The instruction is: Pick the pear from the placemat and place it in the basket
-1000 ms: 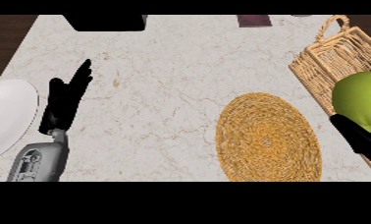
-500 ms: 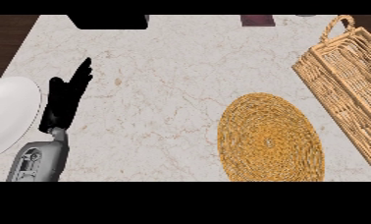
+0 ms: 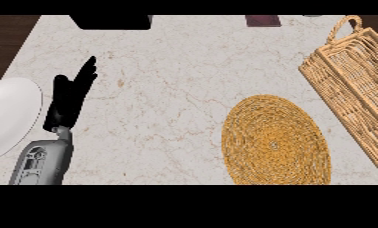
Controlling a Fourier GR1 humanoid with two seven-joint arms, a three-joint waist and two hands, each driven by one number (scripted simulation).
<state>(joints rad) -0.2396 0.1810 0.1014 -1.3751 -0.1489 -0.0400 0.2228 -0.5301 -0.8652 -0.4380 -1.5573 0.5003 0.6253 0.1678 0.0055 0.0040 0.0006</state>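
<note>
The left hand (image 3: 68,99) rests on the counter (image 3: 177,72) at the view's left, just beside the white plate (image 3: 15,112), fingers straight and pointing up, holding nothing; well apart from the task's things, it seems parked out of the way. The right hand shows nowhere, so its state cannot be told. No pear is visible; the round woven placemat (image 3: 275,142) bears none; the basket (image 3: 347,79), cut by the right edge, shows none in its visible part.

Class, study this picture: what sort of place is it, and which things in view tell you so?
Most likely a kitchen or dining counter: a pale marbled worktop, with a round woven placemat, a wicker basket at its right edge and a white plate at its left.
</note>
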